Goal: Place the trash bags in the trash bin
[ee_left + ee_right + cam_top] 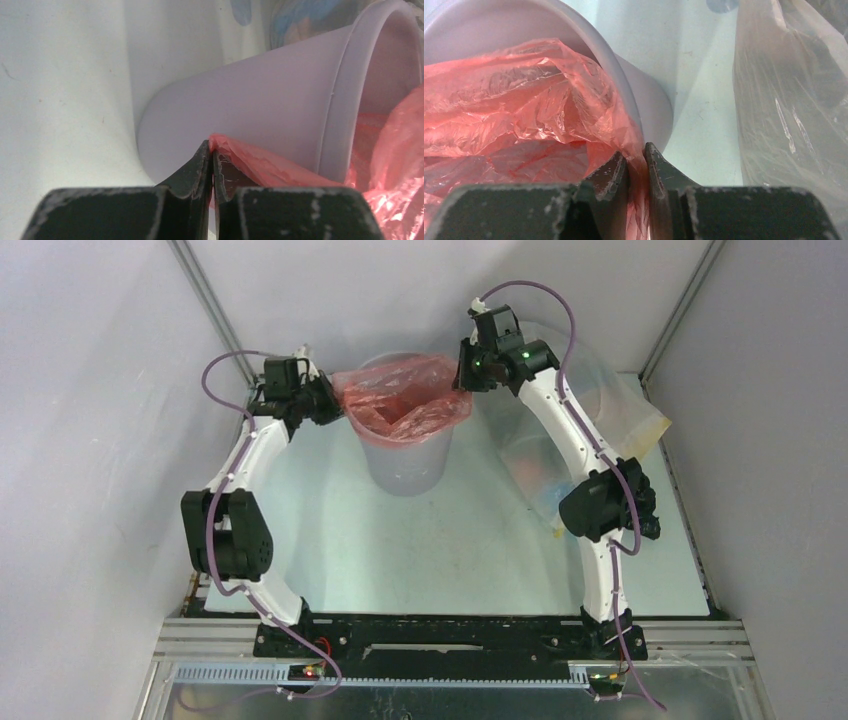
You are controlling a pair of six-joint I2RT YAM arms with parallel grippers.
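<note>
From above, the red bag (pixel 400 398) spreads across the mouth of the trash bin (pixel 405 468) on the worktop (pixel 450 550). The 2 wrist views show the grips: the left claw (pixel 210 152) and the right claw (pixel 636 159) each pinch the bag's edge by the rim.

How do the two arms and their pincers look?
The left arm and the right arm have white curved links and bulky black joint housings. A purple cable loops along each. Small green lights glow near the right wrist. The left pincer and right pincer have flat black fingers, tapering to tips, with scuffed whitish marks.
</note>
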